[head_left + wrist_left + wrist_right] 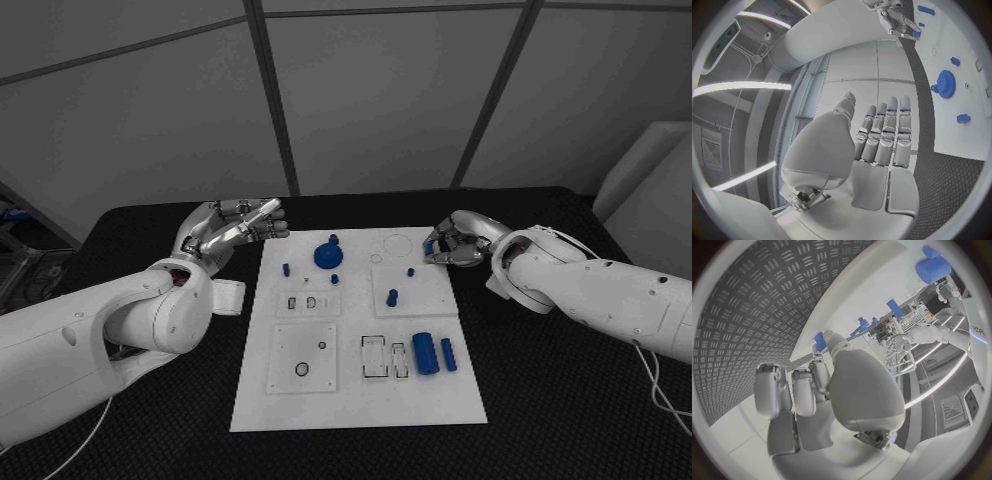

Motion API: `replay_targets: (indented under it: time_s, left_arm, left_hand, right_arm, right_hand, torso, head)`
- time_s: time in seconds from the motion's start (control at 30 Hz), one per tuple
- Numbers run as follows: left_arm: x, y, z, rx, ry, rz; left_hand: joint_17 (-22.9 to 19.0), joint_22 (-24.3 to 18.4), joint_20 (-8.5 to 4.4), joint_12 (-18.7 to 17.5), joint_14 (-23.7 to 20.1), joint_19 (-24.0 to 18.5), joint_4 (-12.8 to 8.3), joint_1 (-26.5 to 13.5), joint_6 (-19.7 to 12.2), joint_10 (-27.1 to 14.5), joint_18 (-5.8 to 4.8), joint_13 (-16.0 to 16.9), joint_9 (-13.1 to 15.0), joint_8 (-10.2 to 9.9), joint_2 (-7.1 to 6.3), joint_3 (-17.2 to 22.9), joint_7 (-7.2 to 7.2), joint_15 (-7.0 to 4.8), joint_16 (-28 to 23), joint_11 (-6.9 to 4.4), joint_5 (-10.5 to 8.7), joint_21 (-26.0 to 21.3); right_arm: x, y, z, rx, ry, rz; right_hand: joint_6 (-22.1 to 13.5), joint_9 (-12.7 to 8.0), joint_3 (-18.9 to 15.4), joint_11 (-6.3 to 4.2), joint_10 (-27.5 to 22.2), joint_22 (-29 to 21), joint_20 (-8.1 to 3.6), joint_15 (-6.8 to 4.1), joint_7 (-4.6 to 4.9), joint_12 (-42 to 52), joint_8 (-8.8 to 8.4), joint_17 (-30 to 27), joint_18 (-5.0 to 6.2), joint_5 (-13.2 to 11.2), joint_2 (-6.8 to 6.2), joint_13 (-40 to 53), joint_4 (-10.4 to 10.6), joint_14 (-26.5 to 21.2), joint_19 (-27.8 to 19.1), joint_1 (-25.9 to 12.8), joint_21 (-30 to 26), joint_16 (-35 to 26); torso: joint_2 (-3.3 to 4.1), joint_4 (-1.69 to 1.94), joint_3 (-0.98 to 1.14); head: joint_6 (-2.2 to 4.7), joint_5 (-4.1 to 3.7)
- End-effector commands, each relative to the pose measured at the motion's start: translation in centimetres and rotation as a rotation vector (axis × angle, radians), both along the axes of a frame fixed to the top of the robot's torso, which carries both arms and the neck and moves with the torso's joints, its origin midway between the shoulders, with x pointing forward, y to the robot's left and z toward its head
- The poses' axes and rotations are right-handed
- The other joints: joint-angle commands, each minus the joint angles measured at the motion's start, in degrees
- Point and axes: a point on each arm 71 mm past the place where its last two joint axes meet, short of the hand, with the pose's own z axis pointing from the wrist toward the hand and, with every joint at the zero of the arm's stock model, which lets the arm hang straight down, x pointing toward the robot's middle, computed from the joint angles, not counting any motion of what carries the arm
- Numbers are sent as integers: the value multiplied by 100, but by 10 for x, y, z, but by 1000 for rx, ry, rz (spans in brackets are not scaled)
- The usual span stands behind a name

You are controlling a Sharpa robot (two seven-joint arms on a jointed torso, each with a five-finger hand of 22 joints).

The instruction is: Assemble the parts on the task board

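Note:
The white task board (361, 395) lies in the middle of the table. A blue gear (330, 256) sits at its far end, with small blue pegs (392, 296) standing around it. A large blue cylinder (426, 352) and a thinner one (449, 354) lie near the right edge. My right hand (459, 241) hovers at the board's far right corner with its fingers curled, pinching a small blue part (820, 341) between thumb and finger. My left hand (235, 228) is raised beside the far left corner, fingers straight, holding nothing. In the left wrist view the left hand (879, 145) points at the wall panels.
Outlined slots (382, 357) and round holes (302, 369) mark the near half of the board. Black table (562, 420) surrounds the board on all sides. Grey wall panels stand behind the table's far edge.

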Motion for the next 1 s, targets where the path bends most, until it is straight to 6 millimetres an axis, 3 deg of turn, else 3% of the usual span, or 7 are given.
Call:
replay_targets:
  time_s: [0.03,0.17,0.23,0.4,0.6,0.77,1.0]
  left_arm:
    - [0,-2,1,-1,-7,-15]
    - [0,-2,1,-1,-7,-15]
    - [0,-1,1,-1,-7,-14]
    - [0,-1,1,0,-6,-14]
    - [0,-1,1,0,-6,-13]
    - [0,0,1,1,-6,-12]
    - [0,1,1,2,-5,-9]
  left_hand:
    - [-8,-7,1,-38,-2,33,-36,-1,11,-27,-58,-6,-6,-19,48,-7,36,31,-32,26,-33,-22]
    - [-8,-7,1,-38,-2,33,-36,-1,11,-27,-58,-6,-6,-19,48,-7,36,31,-32,26,-33,-22]
    - [-8,-7,1,-38,-2,33,-36,-1,11,-27,-58,-6,-6,-19,48,-7,36,31,-32,26,-33,-22]
    - [-8,-7,1,-38,-2,33,-36,-1,11,-27,-58,-6,-6,-19,48,-7,36,31,-32,26,-33,-22]
    - [-8,-7,1,-38,-2,33,-36,-1,11,-27,-58,-6,-6,-19,48,-7,36,31,-32,26,-33,-22]
    - [-8,-10,2,-41,2,35,-43,-3,3,-38,-58,-6,-7,-24,49,-8,42,34,-39,31,-33,-23]
    - [-8,-10,2,-41,2,35,-43,-3,3,-38,-58,-6,-7,-24,49,-8,42,34,-39,31,-33,-23]
  right_arm:
    - [0,2,1,10,-8,10]
    - [0,2,2,12,-14,8]
    - [0,2,2,14,-19,6]
    - [-1,2,4,29,-32,0]
    - [-3,7,6,45,-46,4]
    - [-11,15,10,61,-46,18]
    - [-28,47,19,100,-32,71]
  right_hand:
    - [126,21,72,-54,38,340,13,1,-27,38,67,969,-46,25,87,20,-8,468,-7,14,-27,-9]
    - [305,58,165,-120,48,351,-25,-50,-105,44,172,973,-47,14,183,28,-44,469,2,69,-23,-8]
    - [389,80,267,-166,52,358,-65,-92,-152,42,228,974,-48,-156,255,31,-87,470,7,127,-20,-9]
    - [463,110,433,-209,63,371,-111,-134,-200,41,291,984,-52,-222,345,37,-160,472,17,193,-17,-6]
    - [467,119,500,-218,67,389,-126,-145,-208,39,305,994,-56,-228,362,39,-199,475,29,209,-10,-1]
    - [463,122,532,-220,69,406,-132,-149,-208,38,309,997,-60,-222,364,39,-220,476,40,214,-3,0]
    - [457,128,585,-220,66,452,-139,-152,-206,28,317,1001,-71,-213,364,33,-261,477,70,223,17,2]
  torso:
    - [2,-2,1]
    - [1,-5,2]
    - [2,-2,1]
    - [-1,0,3]
    - [-2,-3,5]
    - [-8,-8,-6]
    - [-4,-5,-5]
  head:
    - [-3,0]
    - [-9,-1]
    - [-9,-2]
    - [-8,-6]
    - [-5,2]
    - [-11,16]
    - [-13,65]
